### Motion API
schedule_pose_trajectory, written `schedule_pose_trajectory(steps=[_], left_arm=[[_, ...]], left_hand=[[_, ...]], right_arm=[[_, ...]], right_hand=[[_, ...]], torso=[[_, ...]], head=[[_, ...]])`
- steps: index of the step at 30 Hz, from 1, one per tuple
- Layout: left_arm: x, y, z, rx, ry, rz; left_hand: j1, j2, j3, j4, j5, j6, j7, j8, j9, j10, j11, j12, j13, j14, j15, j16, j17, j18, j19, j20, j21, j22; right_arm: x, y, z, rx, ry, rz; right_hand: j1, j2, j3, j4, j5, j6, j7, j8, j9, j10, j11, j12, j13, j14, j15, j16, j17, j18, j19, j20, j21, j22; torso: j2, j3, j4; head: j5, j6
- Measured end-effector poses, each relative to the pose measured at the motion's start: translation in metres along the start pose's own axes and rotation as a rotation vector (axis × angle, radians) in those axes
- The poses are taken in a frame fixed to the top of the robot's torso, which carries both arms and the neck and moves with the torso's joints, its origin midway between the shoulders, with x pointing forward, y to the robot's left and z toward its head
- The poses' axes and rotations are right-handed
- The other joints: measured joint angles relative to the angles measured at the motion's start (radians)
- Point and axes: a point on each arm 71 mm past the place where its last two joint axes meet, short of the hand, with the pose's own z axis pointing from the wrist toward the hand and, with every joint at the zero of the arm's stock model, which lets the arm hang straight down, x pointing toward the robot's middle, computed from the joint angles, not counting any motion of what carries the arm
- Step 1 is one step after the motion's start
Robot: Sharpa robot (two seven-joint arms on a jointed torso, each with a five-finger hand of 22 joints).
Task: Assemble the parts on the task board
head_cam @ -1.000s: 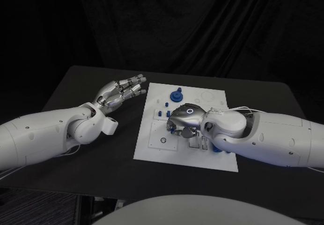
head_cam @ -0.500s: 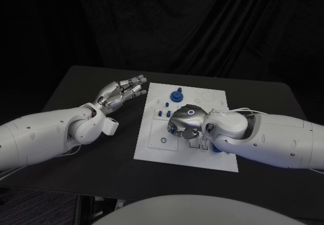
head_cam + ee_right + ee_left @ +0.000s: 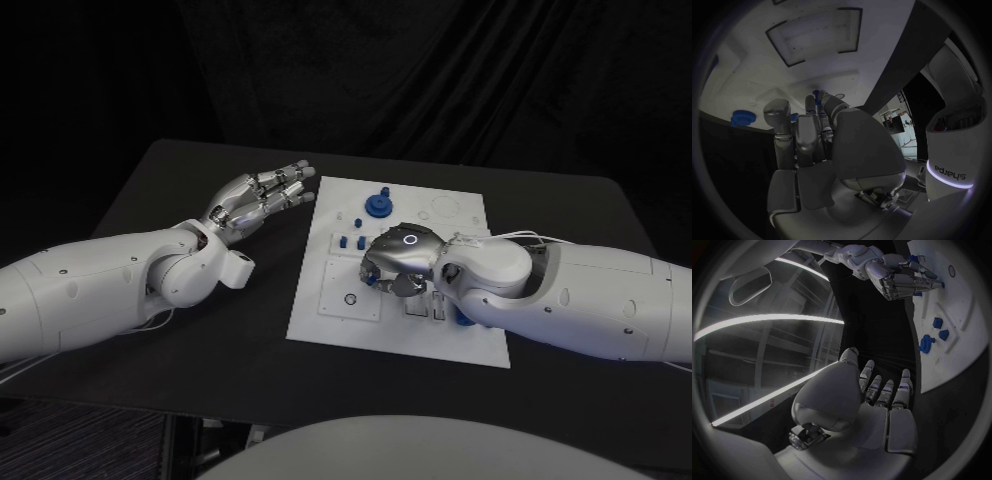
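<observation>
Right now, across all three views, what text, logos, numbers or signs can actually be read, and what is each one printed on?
"sharpa", seen upside down, on the white arm housing above a glowing ring in the right wrist view.
On the task board: dark outlines and small marks only, no readable words or numbers.
On the left hand and right hand: no lettering I can read; the right hand carries just a small lit ring.

bulky white arms with small dark screws, silver left hand (image 3: 260,203), silver right hand (image 3: 397,262), glowing ring
</observation>
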Motion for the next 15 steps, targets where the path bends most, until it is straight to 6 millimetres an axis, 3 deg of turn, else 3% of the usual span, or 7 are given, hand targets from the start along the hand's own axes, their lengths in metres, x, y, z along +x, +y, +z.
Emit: schedule_pose_trajectory(steps=[3, 5, 6, 7, 10, 12, 15], left_arm=[[0.0000, 0.0001, -0.0001, 0.000, 0.000, 0.000], [0.0000, 0.0002, -0.0001, 0.000, 0.000, -0.001], [0.0000, 0.0002, -0.0001, 0.000, 0.000, -0.001], [0.0000, 0.0002, -0.0001, 0.000, 0.001, -0.001], [-0.0001, 0.0003, -0.0002, -0.001, 0.000, -0.001], [-0.0002, 0.0004, -0.0002, -0.001, 0.001, -0.001], [-0.0003, 0.0005, -0.0002, -0.001, 0.000, -0.001]], left_hand=[[0.000, 0.000, 0.000, 0.000, 0.000, 0.000, 0.000, 0.000, 0.000, 0.000, 0.000, 0.000, 0.000, 0.000, 0.000, 0.000, 0.000, 0.000, 0.000, 0.000, 0.000, 0.000], [0.000, 0.000, 0.000, 0.000, 0.000, 0.000, 0.000, 0.000, 0.000, 0.000, 0.000, 0.000, 0.000, 0.000, 0.000, 0.000, 0.000, 0.000, 0.000, 0.000, 0.000, 0.000], [0.000, 0.000, 0.000, 0.000, 0.000, 0.000, 0.000, 0.000, 0.000, 0.000, 0.000, 0.000, 0.000, 0.000, 0.000, 0.000, 0.000, 0.000, 0.000, 0.000, 0.000, 0.000], [0.000, 0.000, 0.000, 0.000, 0.000, 0.000, 0.000, 0.000, 0.000, 0.000, 0.000, 0.000, 0.000, 0.000, 0.000, 0.000, 0.000, 0.000, 0.000, 0.000, 0.000, 0.000], [0.000, 0.000, 0.000, 0.000, 0.000, 0.000, 0.000, 0.000, 0.000, 0.000, 0.000, 0.000, 0.000, 0.000, 0.000, 0.000, 0.000, 0.000, 0.000, 0.000, 0.000, 0.000], [0.000, 0.000, 0.000, 0.000, 0.000, 0.000, 0.000, 0.000, 0.000, 0.000, 0.000, 0.000, 0.000, 0.000, 0.000, 0.000, 0.000, 0.000, 0.000, 0.000, 0.000, 0.000], [0.000, 0.000, 0.000, 0.000, 0.000, 0.000, 0.000, 0.000, 0.000, 0.000, 0.000, 0.000, 0.000, 0.000, 0.000, 0.000, 0.000, 0.000, 0.000, 0.000, 0.000, 0.000]], right_arm=[[0.0001, 0.0000, 0.0000, 0.000, 0.001, 0.000], [0.0003, -0.0002, 0.0001, 0.001, 0.003, 0.000], [0.0005, -0.0004, 0.0001, 0.002, 0.004, -0.001], [0.0006, -0.0004, 0.0001, 0.002, 0.005, -0.001], [0.0008, -0.0006, 0.0002, 0.003, 0.007, -0.001], [0.0009, -0.0006, 0.0001, 0.003, 0.008, -0.001], [0.0008, -0.0008, 0.0000, 0.003, 0.006, -0.001]], right_hand=[[-0.012, -0.012, 0.000, 0.000, 0.005, -0.054, 0.010, -0.021, -0.017, -0.030, 0.013, -0.022, -0.008, -0.010, 0.010, -0.008, -0.009, 0.000, -0.008, 0.008, -0.015, 0.000], [-0.029, -0.029, 0.008, 0.008, 0.005, -0.184, -0.029, -0.024, -0.053, -0.097, 0.030, -0.059, -0.025, -0.026, 0.023, -0.024, -0.029, 0.000, -0.028, 0.016, -0.045, 0.000], [-0.036, -0.036, 0.008, 0.012, 0.005, -0.237, -0.053, -0.024, -0.069, -0.138, 0.040, -0.079, -0.034, -0.038, 0.023, -0.034, -0.042, 0.000, -0.040, 0.018, -0.066, 0.000], [-0.037, -0.037, 0.004, 0.015, 0.005, -0.271, -0.066, -0.024, -0.080, -0.169, 0.046, -0.093, -0.040, -0.046, 0.022, -0.040, -0.051, 0.000, -0.048, 0.021, -0.080, 0.000], [-0.045, -0.045, -0.011, 0.026, 0.005, -0.353, -0.086, -0.024, -0.110, -0.248, 0.055, -0.121, -0.054, -0.063, 0.020, -0.059, -0.076, 0.000, -0.068, 0.025, -0.120, 0.000], [-0.045, -0.045, -0.034, 0.033, 0.005, -0.447, -0.104, -0.029, -0.141, -0.304, 0.060, -0.134, -0.063, -0.080, 0.025, -0.072, -0.094, 0.000, -0.085, 0.026, -0.150, 0.000], [-0.045, -0.045, -0.057, 0.046, 0.005, -0.506, -0.117, -0.029, -0.164, -0.351, 0.063, -0.134, -0.069, -0.087, 0.024, -0.078, -0.108, 0.000, -0.089, 0.028, -0.170, 0.000]], torso=[[0.000, -0.0001, 0.0000], [0.000, -0.0002, 0.0000], [0.000, -0.0002, 0.0000], [0.000, -0.0002, 0.0000], [0.000, -0.0003, 0.0000], [0.000, -0.0004, 0.0000], [0.000, -0.0004, 0.0000]], head=[[0.000, 0.000], [-0.001, 0.000], [-0.001, 0.000], [-0.001, 0.000], [-0.001, 0.000], [-0.001, 0.000], [-0.001, 0.000]])
